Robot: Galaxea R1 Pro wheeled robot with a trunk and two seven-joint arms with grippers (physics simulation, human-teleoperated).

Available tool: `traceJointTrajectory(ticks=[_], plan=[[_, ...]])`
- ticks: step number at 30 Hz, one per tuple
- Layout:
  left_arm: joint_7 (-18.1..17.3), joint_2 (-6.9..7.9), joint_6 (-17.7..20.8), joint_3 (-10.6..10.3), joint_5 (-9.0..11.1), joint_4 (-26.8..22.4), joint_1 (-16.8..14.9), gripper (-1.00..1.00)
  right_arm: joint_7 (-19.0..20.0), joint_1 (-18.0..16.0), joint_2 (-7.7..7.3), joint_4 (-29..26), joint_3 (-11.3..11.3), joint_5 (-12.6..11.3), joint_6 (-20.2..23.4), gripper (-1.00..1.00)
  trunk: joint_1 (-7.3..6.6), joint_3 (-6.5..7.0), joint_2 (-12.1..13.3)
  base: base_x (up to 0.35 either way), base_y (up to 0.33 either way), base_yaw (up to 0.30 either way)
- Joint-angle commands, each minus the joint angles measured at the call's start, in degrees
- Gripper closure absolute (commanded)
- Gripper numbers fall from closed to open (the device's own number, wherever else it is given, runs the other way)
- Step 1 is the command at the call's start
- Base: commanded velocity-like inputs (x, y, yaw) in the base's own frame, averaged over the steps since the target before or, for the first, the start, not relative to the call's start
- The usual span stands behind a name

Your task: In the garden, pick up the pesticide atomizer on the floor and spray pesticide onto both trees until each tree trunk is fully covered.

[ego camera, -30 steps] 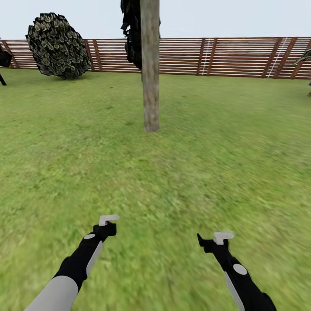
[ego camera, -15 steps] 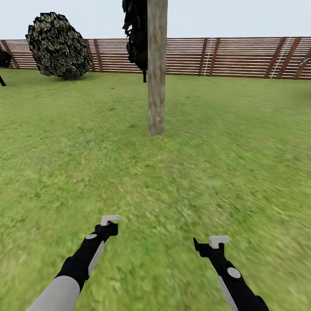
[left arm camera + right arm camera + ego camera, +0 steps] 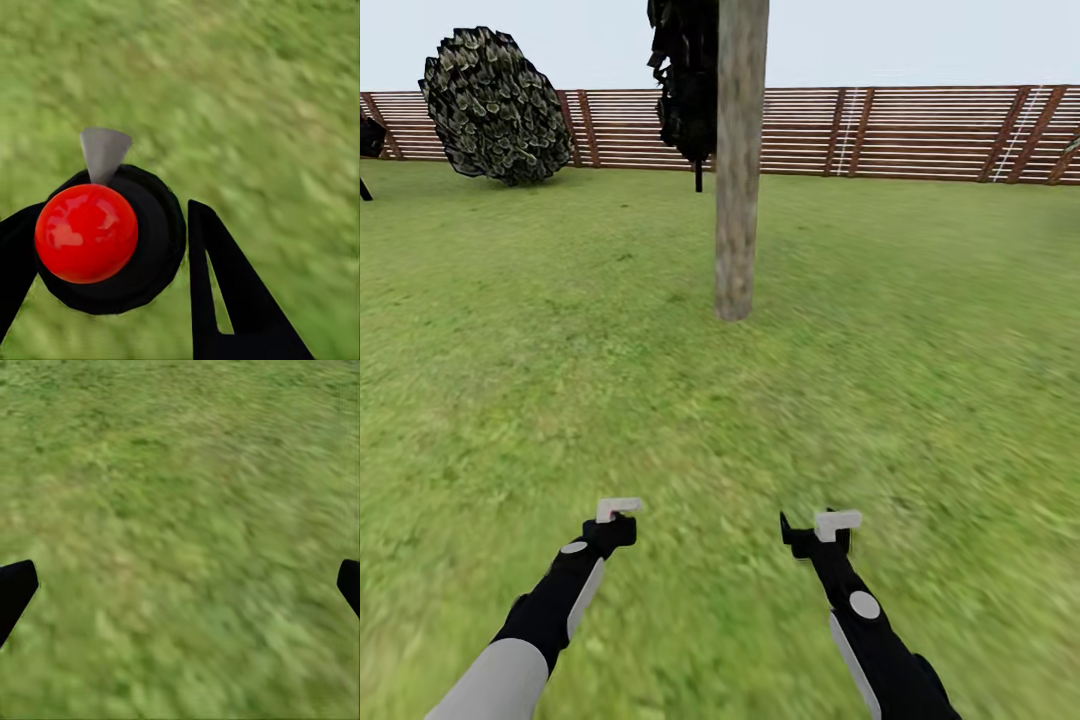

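Both fingers (image 3: 225, 285) clamp pesticide atomizer (image 3: 90, 232).

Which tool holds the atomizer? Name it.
The left tool: the red-topped pesticide atomizer sits between its fingers; the right tool hangs open, empty, over grass.

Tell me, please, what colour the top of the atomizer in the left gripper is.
Glossy red top, seen best in the left wrist view.
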Motion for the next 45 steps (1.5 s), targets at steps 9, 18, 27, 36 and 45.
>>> traceJointTrajectory(ticks=[9,18,27,36,45], plan=[[0.0,-0.03,0.0,0.0,-0.1,-0.1,0.0,1.00,-1.5,-1.5,0.04,-2.8,0.1,-0.7,8.5,-1.00,0.00,0.00,0.0,0.315,0.108,0.000],[0.0,-0.05,0.0,0.0,0.0,0.0,0.0,1.00,-1.5,-1.8,1.38,-7.9,0.2,-0.8,10.3,-1.00,0.00,0.00,0.0,0.338,0.002,0.000],[0.0,-0.03,0.0,0.0,-0.1,-0.1,0.0,1.00,-1.4,-1.8,1.39,-8.9,0.2,-0.7,10.3,-1.00,0.00,0.00,0.0,0.340,0.000,0.000],[0.0,-0.03,0.0,0.0,0.0,-0.1,0.0,1.00,-1.4,-1.8,1.42,-9.0,0.4,-0.7,10.2,-1.00,0.00,0.00,0.0,0.341,0.000,0.000],[0.0,-0.03,0.0,0.0,0.0,-0.1,0.0,1.00,-1.4,-1.8,1.42,-9.0,0.4,-0.7,10.2,-1.00,0.00,0.00,0.0,0.341,0.000,0.000]])
